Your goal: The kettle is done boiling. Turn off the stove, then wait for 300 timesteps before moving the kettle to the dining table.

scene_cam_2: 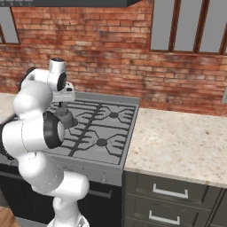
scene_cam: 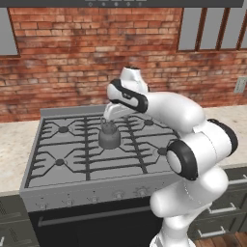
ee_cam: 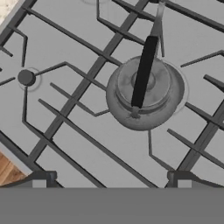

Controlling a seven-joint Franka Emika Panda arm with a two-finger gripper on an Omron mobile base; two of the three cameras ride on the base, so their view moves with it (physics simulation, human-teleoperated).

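A small squat dull-grey kettle stands upright on the black grates of the wide grey steel stove, over a middle burner, its thin dark arched handle spanning the lid.

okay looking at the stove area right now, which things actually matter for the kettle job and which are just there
Part of the job:
- small squat dull-grey metal kettle with thin dark arched handle, on the grates
- wide grey steel gas range with black grates, front knobs
- open gripper, above the kettle

Just there:
- beige speckled stone counter
- dark drawer cabinets with metal handles
- red brick wall
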